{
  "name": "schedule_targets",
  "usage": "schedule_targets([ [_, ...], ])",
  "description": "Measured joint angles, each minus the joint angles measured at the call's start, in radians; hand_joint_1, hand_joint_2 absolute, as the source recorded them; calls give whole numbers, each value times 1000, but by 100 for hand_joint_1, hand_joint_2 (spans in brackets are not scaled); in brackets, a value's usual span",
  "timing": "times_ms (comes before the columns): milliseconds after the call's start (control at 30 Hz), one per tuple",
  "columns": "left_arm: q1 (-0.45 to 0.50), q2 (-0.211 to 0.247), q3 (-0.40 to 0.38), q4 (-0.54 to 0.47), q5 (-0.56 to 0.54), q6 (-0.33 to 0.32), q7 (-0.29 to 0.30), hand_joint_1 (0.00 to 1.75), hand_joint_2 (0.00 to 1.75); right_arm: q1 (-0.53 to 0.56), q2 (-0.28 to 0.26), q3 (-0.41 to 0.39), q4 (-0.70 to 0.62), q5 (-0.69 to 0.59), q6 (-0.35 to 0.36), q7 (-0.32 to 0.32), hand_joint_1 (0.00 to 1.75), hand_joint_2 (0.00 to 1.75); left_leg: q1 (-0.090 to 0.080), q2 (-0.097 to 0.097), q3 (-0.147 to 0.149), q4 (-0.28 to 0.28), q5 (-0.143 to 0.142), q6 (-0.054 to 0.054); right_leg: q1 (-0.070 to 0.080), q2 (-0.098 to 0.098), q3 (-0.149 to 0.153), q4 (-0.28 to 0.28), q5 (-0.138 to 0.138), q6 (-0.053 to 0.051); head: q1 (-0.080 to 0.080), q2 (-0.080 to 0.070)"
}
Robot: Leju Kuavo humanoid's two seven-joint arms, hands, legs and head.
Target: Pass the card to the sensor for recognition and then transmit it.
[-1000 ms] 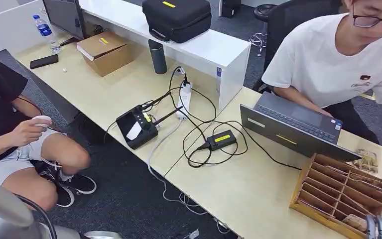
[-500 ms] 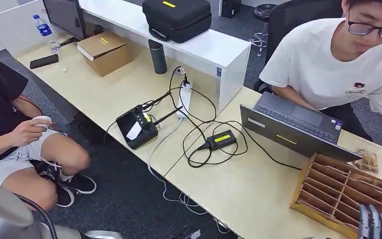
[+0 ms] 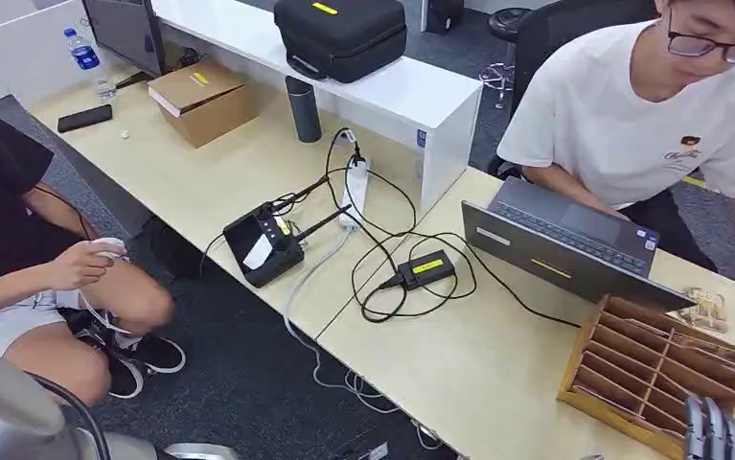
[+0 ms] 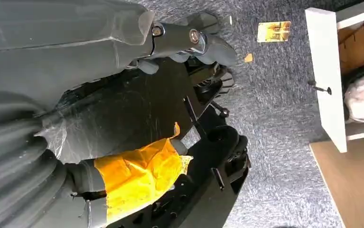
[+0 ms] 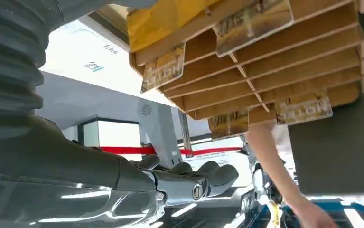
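Note:
A wooden slotted rack (image 3: 660, 369) stands at the table's near right corner, and several gold-printed cards (image 5: 163, 69) stick out of its slots. A wrapped card (image 3: 706, 309) lies on the table just behind the rack. My right hand (image 3: 716, 433) hovers at the rack's near right corner. In the right wrist view its fingers (image 5: 203, 178) are loosely bent and hold nothing. My left hand (image 4: 191, 38) hangs low beside my body over the carpet, also empty. A small black box with a yellow label (image 3: 426, 268) sits mid-table among cables.
An open grey laptop (image 3: 574, 244) sits behind the rack, with a person in a white shirt (image 3: 631, 105) at it. A black screen controller (image 3: 265, 244) and a power strip (image 3: 354, 192) lie to the left. Another person (image 3: 47, 278) sits at the far left. One card (image 4: 274, 31) lies on the carpet.
The hand of the person in white that reached in beside the rack has withdrawn. The seated person's hand moved right. My right hand shifted only slightly.

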Motion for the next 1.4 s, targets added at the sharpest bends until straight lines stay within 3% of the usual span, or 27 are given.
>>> schedule_targets([
  [333,-1,0,-3,0,-5,-3,3,0,175,-46,10,2,115,14,-3,12,0,175,0,0,0,0,0,0,0,0,0,0,0,0,0,0],
  [1367,-2,-6,-19,0,-5,-5,9,0,175,-181,11,-40,209,11,33,32,0,175,0,0,0,1,1,0,0,0,0,0,1,1,0,0],
  [1400,-2,-6,-19,0,-5,-4,9,0,175,-181,11,-42,209,11,32,32,152,175,0,0,0,1,1,0,0,0,0,0,1,1,0,0],
])
